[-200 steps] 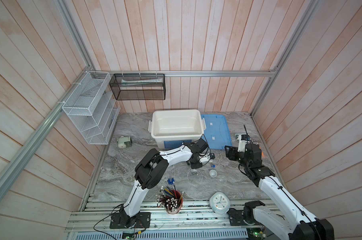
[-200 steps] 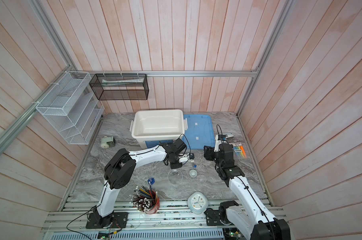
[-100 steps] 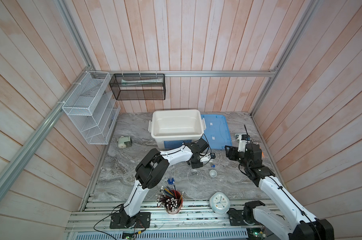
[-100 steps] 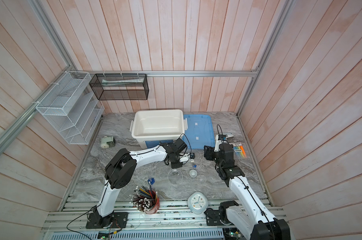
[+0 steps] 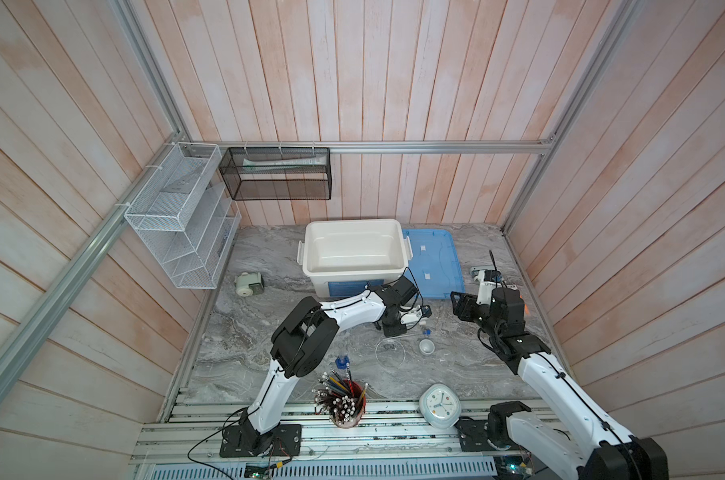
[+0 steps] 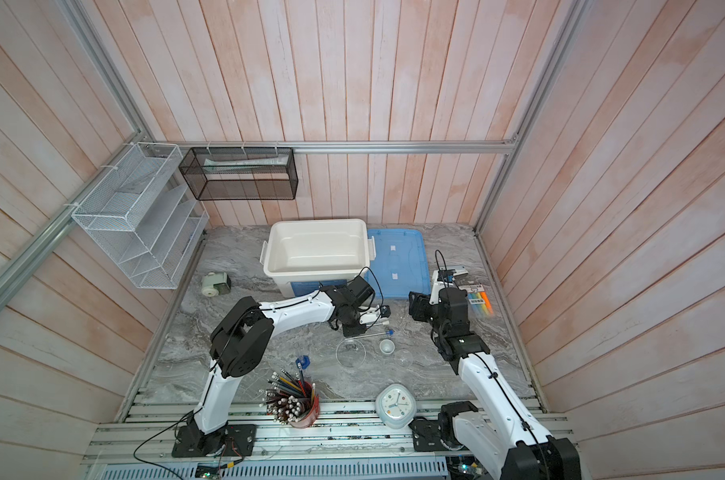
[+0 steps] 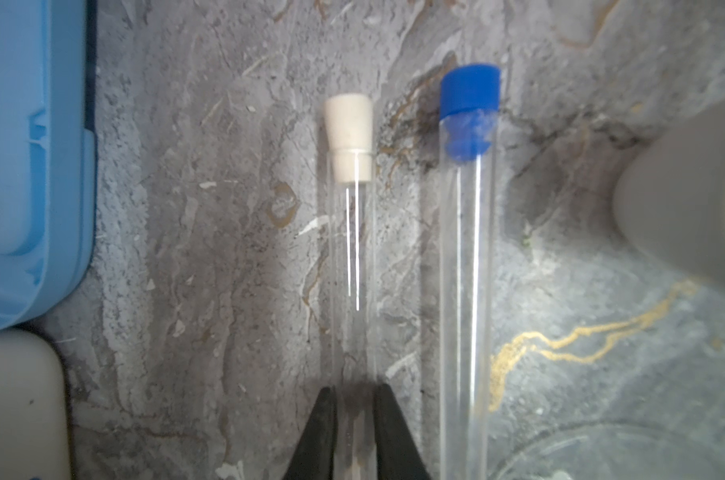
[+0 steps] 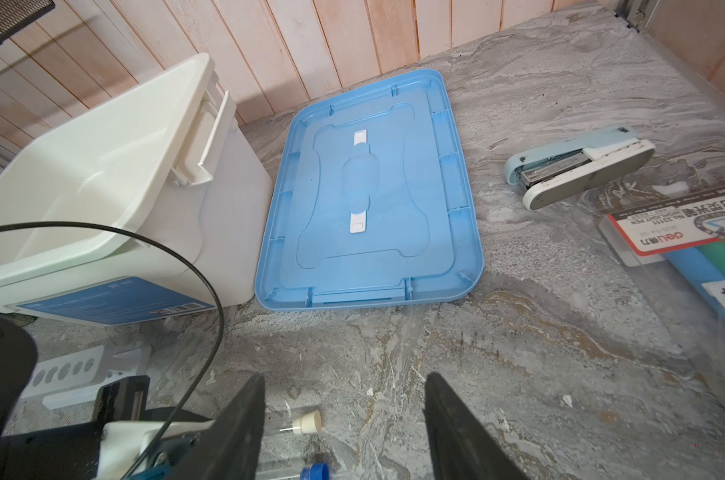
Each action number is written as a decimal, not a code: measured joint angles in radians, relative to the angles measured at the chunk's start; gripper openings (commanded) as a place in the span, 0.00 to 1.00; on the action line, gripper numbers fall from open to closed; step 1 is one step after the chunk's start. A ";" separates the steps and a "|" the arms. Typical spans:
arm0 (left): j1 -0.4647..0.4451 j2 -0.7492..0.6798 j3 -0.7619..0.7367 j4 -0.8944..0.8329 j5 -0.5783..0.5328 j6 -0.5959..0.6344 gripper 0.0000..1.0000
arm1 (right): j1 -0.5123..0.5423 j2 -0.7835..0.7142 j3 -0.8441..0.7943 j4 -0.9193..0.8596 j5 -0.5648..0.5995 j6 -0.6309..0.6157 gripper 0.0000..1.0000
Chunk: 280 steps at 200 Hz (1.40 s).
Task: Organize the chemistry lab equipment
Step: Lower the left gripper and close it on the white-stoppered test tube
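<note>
While the table (image 7: 186,208) bore the blue-capped tube (image 7: 464,270) near its middle, the white-capped tube (image 7: 352,249) just beside it looked light, stiff, slick and brittle; left fingers (image 7: 319,432) were closed on its bare shaft, best held gently; right fingers (image 8: 244,424) gaped empty.

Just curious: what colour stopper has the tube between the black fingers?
Off-white stopper, clearest in left wrist view.
</note>
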 measured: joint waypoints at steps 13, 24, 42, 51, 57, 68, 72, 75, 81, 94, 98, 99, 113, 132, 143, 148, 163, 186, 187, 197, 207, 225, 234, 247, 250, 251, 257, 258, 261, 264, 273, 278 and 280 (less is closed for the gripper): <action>0.011 -0.009 -0.009 0.016 0.020 -0.011 0.17 | -0.007 -0.008 0.000 -0.002 0.000 0.000 0.62; 0.024 -0.029 -0.027 0.031 0.043 -0.023 0.17 | -0.018 -0.021 0.000 -0.005 0.000 0.000 0.62; 0.053 -0.086 -0.064 0.058 0.101 -0.053 0.17 | -0.049 -0.050 0.000 -0.012 -0.007 0.000 0.63; 0.068 -0.124 -0.084 0.074 0.136 -0.070 0.17 | -0.068 -0.068 0.000 -0.015 -0.015 0.001 0.63; 0.079 -0.155 -0.099 0.089 0.161 -0.081 0.17 | -0.081 -0.078 0.000 -0.016 -0.023 0.001 0.63; 0.095 -0.205 -0.121 0.111 0.197 -0.097 0.17 | -0.100 -0.093 0.000 -0.016 -0.036 0.002 0.63; 0.100 -0.222 -0.127 0.118 0.208 -0.102 0.17 | -0.105 -0.096 0.000 -0.016 -0.040 0.003 0.63; 0.104 -0.232 -0.131 0.122 0.216 -0.105 0.17 | -0.107 -0.097 0.000 -0.016 -0.043 0.003 0.63; 0.108 -0.253 -0.137 0.132 0.230 -0.112 0.17 | -0.110 -0.096 0.001 -0.017 -0.052 0.005 0.63; 0.112 -0.290 -0.153 0.155 0.255 -0.124 0.17 | -0.110 -0.090 0.002 -0.020 -0.074 0.008 0.63; 0.112 -0.301 -0.162 0.166 0.261 -0.126 0.17 | -0.110 -0.087 0.002 -0.021 -0.081 0.009 0.63; 0.112 -0.303 -0.163 0.167 0.262 -0.126 0.17 | -0.110 -0.087 0.002 -0.022 -0.083 0.009 0.63; 0.112 -0.336 -0.200 0.188 0.282 -0.137 0.17 | -0.110 -0.081 0.005 -0.031 -0.110 0.013 0.64; 0.115 -0.369 -0.253 0.208 0.306 -0.150 0.17 | -0.110 -0.082 0.032 -0.054 -0.151 0.011 0.64; 0.123 -0.387 -0.283 0.217 0.319 -0.160 0.17 | -0.110 -0.082 0.060 -0.063 -0.172 0.009 0.64; 0.126 -0.394 -0.294 0.222 0.324 -0.164 0.17 | -0.110 -0.082 0.074 -0.065 -0.178 0.008 0.64; 0.134 -0.418 -0.321 0.241 0.336 -0.175 0.17 | -0.110 -0.077 0.109 -0.065 -0.192 0.008 0.63; 0.138 -0.455 -0.343 0.268 0.354 -0.188 0.17 | -0.104 -0.042 0.138 -0.064 -0.220 0.008 0.61; 0.138 -0.457 -0.344 0.269 0.356 -0.188 0.17 | -0.102 -0.039 0.138 -0.065 -0.220 0.008 0.61; 0.138 -0.468 -0.346 0.282 0.362 -0.192 0.17 | -0.084 -0.022 0.138 -0.074 -0.217 0.009 0.61; 0.137 -0.477 -0.346 0.292 0.372 -0.195 0.17 | -0.050 -0.007 0.138 -0.082 -0.211 0.009 0.61; 0.137 -0.483 -0.346 0.303 0.384 -0.195 0.17 | 0.025 0.006 0.138 -0.090 -0.186 0.008 0.61; 0.137 -0.484 -0.347 0.303 0.388 -0.195 0.17 | 0.053 0.011 0.138 -0.092 -0.177 0.008 0.61; 0.137 -0.484 -0.349 0.303 0.392 -0.195 0.17 | 0.078 0.022 0.140 -0.095 -0.166 0.009 0.61; 0.137 -0.484 -0.350 0.303 0.392 -0.195 0.17 | 0.082 0.025 0.140 -0.095 -0.162 0.009 0.61; 0.137 -0.484 -0.351 0.303 0.393 -0.195 0.17 | 0.084 0.026 0.141 -0.095 -0.160 0.009 0.61; 0.137 -0.484 -0.352 0.303 0.394 -0.195 0.17 | 0.092 0.033 0.143 -0.095 -0.152 0.009 0.61; 0.137 -0.484 -0.352 0.303 0.394 -0.195 0.17 | 0.093 0.034 0.143 -0.095 -0.151 0.009 0.61; 0.137 -0.484 -0.353 0.303 0.395 -0.195 0.17 | 0.098 0.038 0.145 -0.095 -0.146 0.009 0.61; 0.137 -0.484 -0.354 0.303 0.396 -0.195 0.17 | 0.101 0.041 0.146 -0.095 -0.143 0.009 0.61; 0.137 -0.484 -0.357 0.303 0.399 -0.195 0.17 | 0.114 0.053 0.149 -0.095 -0.132 0.009 0.60; 0.137 -0.484 -0.357 0.303 0.399 -0.195 0.17 | 0.122 0.059 0.152 -0.096 -0.127 0.008 0.60; 0.137 -0.484 -0.358 0.303 0.399 -0.195 0.17 | 0.125 0.062 0.153 -0.096 -0.126 0.008 0.61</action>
